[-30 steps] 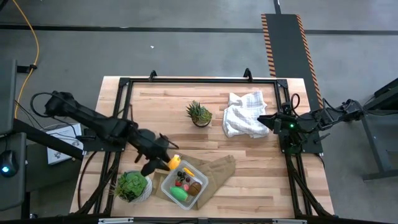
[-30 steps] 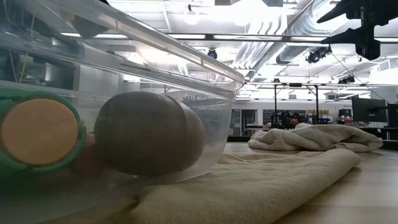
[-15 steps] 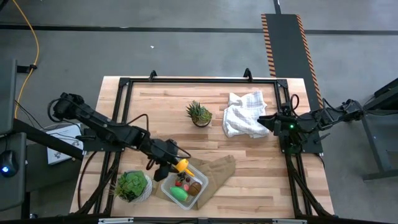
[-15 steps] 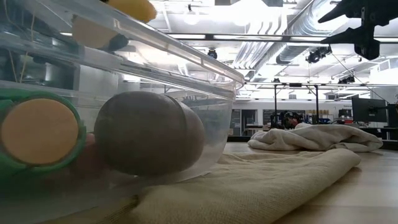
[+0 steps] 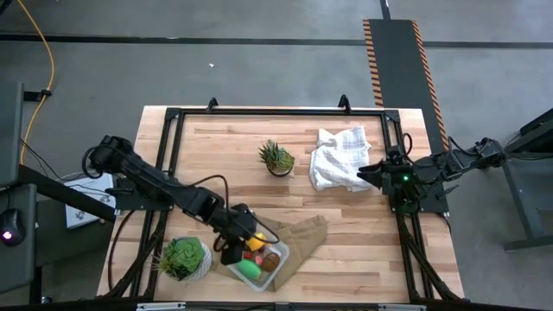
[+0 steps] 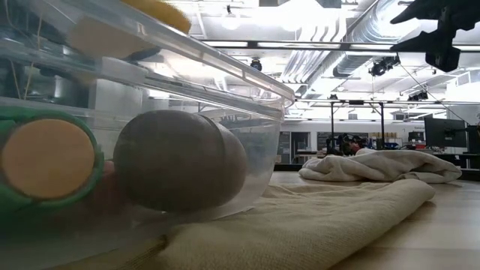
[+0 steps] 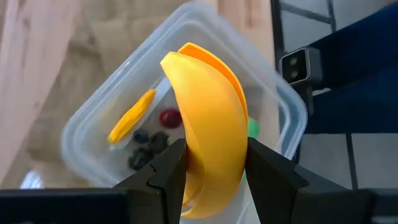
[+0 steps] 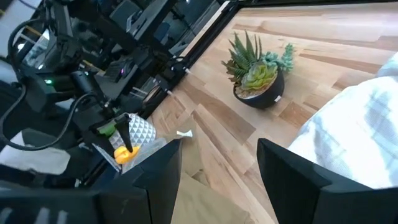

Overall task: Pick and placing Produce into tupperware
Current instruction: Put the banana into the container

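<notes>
The banana (image 7: pixel 211 124), clamped between the left gripper (image 7: pixel 211 171)'s fingers, hangs directly over the tupperware (image 7: pixel 81 134); the right gripper (image 5: pixel 367 170) waits, fingers apart, well away.

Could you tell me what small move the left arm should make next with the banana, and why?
Probably lower a little and open. The left gripper is shut on the yellow banana directly above the clear tupperware, which already holds other produce, so it would drop inside. The right gripper waits open near the white cloth.
</notes>
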Controlling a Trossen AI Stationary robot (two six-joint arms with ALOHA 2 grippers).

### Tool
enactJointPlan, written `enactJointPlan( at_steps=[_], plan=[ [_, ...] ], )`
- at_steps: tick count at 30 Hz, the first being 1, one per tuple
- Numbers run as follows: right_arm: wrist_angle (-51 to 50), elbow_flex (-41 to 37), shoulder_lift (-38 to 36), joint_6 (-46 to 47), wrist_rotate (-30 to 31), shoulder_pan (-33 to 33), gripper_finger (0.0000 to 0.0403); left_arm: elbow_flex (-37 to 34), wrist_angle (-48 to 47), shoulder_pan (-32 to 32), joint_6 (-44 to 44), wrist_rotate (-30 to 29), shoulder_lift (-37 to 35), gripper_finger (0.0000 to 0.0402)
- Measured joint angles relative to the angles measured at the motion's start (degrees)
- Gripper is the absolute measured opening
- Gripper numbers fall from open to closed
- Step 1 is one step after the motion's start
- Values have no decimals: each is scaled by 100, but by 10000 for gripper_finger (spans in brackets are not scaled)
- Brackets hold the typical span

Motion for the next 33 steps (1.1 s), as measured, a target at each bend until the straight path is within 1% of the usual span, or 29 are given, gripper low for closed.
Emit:
enactJointPlan(
  at_steps=[6,12,16,26,33],
  plan=[
    [-44,0,-6,-50,-130,0,202,228,10,-77,-131,-33,295,138],
    [-85,0,61,-158,-213,0,202,400,-187,-70,-168,-38,488,138],
    [-96,0,98,-198,-337,0,202,517,-206,-72,-175,34,654,138],
    [-42,0,46,-546,-1147,7,202,755,-242,-75,-216,76,961,138],
    [-179,2,-172,-563,-1238,17,202,751,-297,-73,-448,76,962,138]
  ],
)
